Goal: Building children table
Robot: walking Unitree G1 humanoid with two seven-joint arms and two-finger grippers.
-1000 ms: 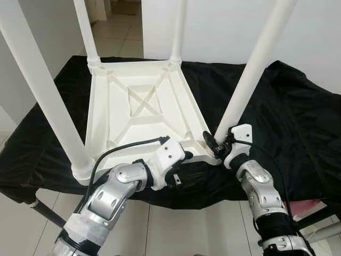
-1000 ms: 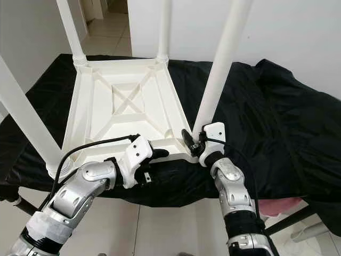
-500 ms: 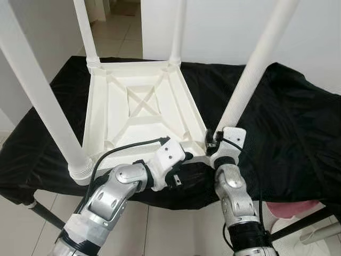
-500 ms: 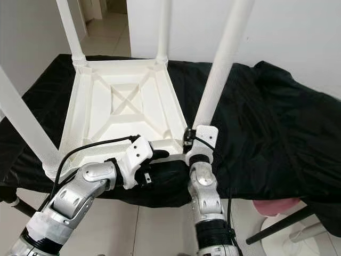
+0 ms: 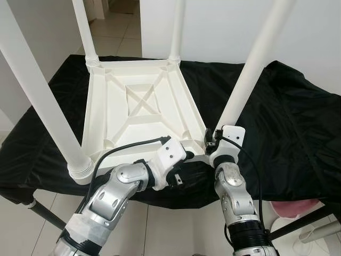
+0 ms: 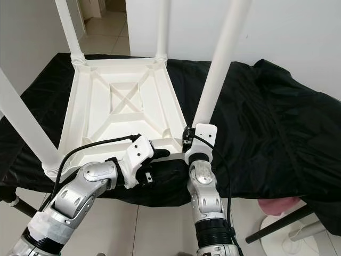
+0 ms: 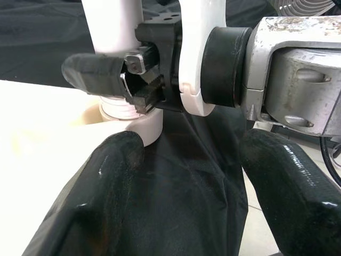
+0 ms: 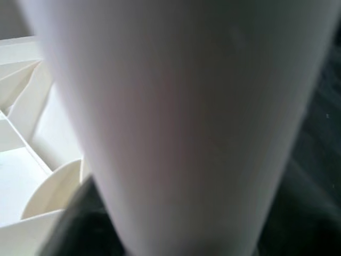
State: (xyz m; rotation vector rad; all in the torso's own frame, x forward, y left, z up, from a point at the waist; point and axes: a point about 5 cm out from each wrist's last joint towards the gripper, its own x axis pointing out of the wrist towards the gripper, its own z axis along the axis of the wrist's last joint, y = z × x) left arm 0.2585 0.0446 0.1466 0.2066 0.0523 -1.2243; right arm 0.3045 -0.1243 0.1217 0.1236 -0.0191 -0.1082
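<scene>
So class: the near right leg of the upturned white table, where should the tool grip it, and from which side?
Grip the near right leg low, just above its socket in the tabletop, coming from the robot's side. There the round leg stands free of the cloth.

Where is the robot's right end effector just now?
In the eye views, the right end effector is at the base of the near-right white plastic table leg, at the corner of the upturned white plastic tabletop on the black cloth.
</scene>
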